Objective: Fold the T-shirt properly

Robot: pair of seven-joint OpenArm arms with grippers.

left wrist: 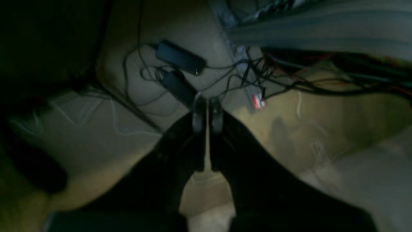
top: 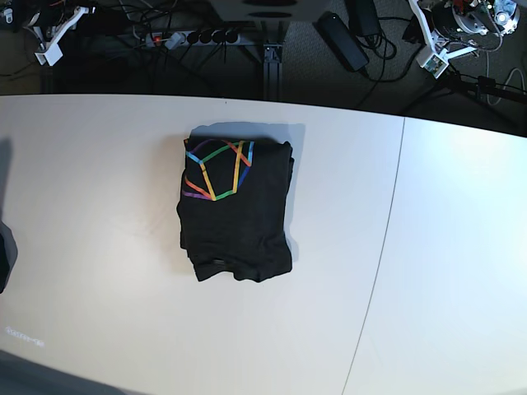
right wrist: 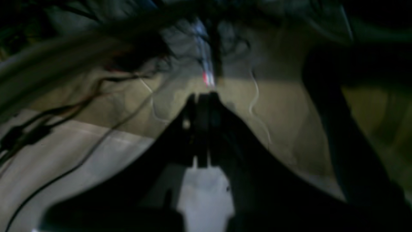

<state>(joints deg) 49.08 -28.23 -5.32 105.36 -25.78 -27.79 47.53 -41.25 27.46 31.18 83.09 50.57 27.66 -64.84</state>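
on table (top: 428, 247): t-shirt (top: 235, 210) folded, print up; left gripper (left wrist: 207, 111), right gripper (right wrist: 202, 106) closed, empty.

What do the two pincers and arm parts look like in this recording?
Both wrist views show black, tapering two-finger pincers: left pincer with rounded greyish tips, right pincer blurred and dark. In the base view, white arm hardware with cables sits at the top corners.

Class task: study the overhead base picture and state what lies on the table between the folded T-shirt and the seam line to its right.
Nothing: in the base view only bare white table separates the T-shirt from the seam.
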